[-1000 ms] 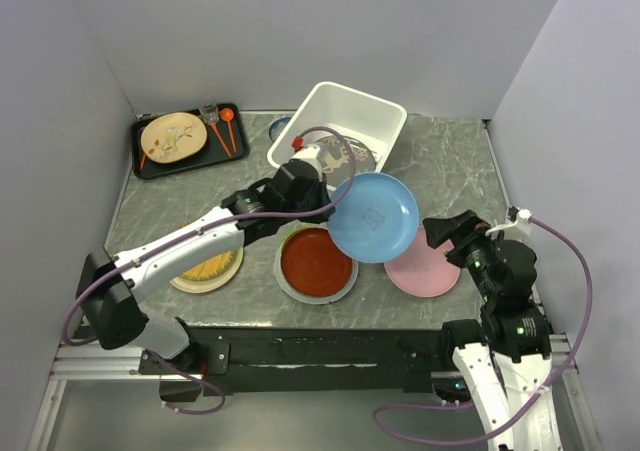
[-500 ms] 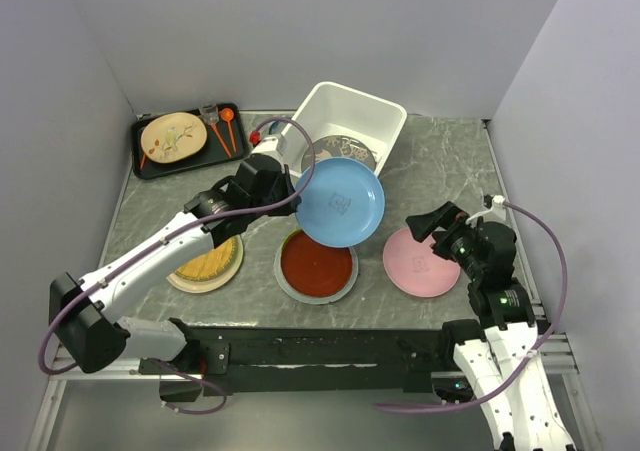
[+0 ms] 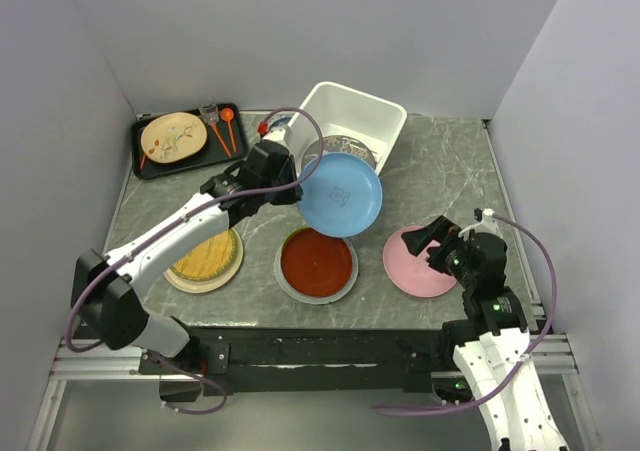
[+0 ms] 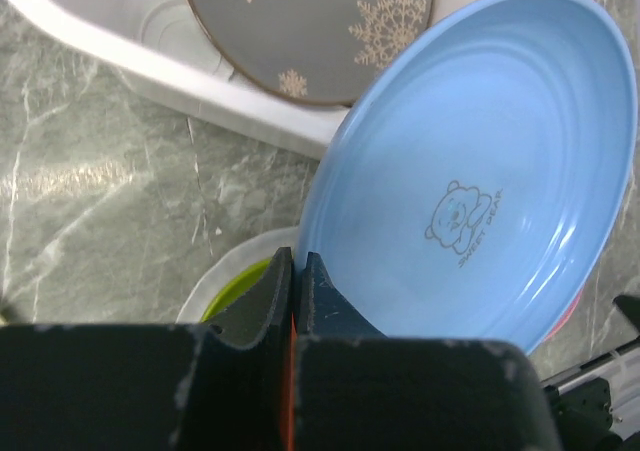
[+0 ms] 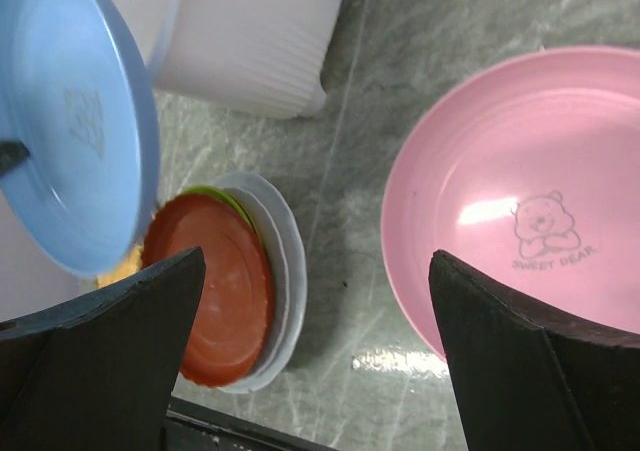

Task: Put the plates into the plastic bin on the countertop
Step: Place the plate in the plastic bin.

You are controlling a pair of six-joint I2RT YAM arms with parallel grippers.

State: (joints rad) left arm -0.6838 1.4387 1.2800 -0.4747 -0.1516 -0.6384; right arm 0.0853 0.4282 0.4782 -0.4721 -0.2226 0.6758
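While in left end effector (image 4: 293,263), blue plate (image 4: 470,161) tilts.

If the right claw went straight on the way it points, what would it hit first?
Probably the countertop between the pink plate and red plate; one finger may catch the pink rim. Depth is unclear.

raised plate (image 3: 341,193) tilts at the near edge of the bin (image 3: 360,116), another plate (image 3: 347,148) inside; before them a plate stack (image 3: 317,264), flanked by left plate (image 3: 205,256) and right plate (image 3: 405,266).
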